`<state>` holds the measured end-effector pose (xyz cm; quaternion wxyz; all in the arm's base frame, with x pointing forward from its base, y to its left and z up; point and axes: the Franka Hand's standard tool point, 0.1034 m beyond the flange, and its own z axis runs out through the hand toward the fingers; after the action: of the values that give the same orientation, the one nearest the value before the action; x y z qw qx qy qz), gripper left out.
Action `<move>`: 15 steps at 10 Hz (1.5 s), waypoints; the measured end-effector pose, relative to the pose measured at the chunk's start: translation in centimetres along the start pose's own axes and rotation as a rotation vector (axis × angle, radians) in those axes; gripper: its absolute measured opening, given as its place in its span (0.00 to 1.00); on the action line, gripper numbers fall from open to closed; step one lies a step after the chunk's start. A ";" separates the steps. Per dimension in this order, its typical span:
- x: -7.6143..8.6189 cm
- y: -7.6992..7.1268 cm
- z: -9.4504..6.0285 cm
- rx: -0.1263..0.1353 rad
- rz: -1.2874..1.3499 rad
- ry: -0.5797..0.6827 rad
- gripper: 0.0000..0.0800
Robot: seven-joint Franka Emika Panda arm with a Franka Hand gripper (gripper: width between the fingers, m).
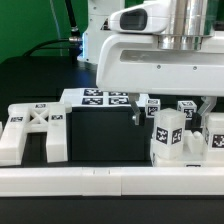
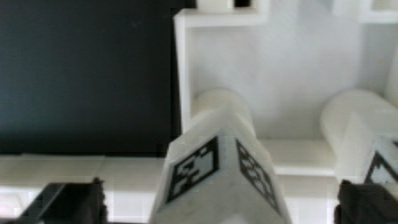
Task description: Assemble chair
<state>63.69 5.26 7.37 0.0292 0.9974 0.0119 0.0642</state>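
My open, empty fingers hover over matte white plastic leg blocks at 3 o'clock, the white X-braced frame apart at 9 o'clock; little seems joined.

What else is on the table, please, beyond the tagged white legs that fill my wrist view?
Observer: An X-braced frame lies flat at the exterior view's left, well apart from the legs.
Operator: Thank you. Does anything lie farther back?
Observer: Yes, the marker board lies flat behind them. In the exterior view it sits between the frame and the legs.
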 end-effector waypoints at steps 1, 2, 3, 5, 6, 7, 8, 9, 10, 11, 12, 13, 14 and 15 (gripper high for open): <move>0.0 0.0 0.0 0.000 -0.064 0.000 0.81; 0.0 0.1 0.0 -0.004 -0.133 0.000 0.81; 0.0 0.1 0.0 -0.011 -0.211 -0.001 0.81; 0.0 0.3 0.0 -0.024 -0.336 -0.004 0.81; 0.0 0.4 0.0 -0.027 -0.373 -0.004 0.81; 0.1 0.4 0.0 -0.031 -0.413 -0.005 0.81; 0.0 0.4 0.0 -0.031 -0.403 -0.005 0.66; 0.0 0.4 0.0 -0.031 -0.403 -0.005 0.49; 0.0 0.4 0.0 -0.031 -0.398 -0.005 0.49; 0.0 0.4 0.0 -0.031 -0.378 -0.005 0.36; 0.0 0.4 0.0 -0.031 -0.378 -0.005 0.36; 0.0 0.4 0.0 -0.031 -0.367 -0.005 0.36; 0.0 0.4 0.1 -0.028 -0.262 -0.003 0.36; 0.0 0.4 0.1 -0.024 -0.195 -0.003 0.36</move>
<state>63.66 4.88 7.30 0.0475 0.9912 0.1079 0.0599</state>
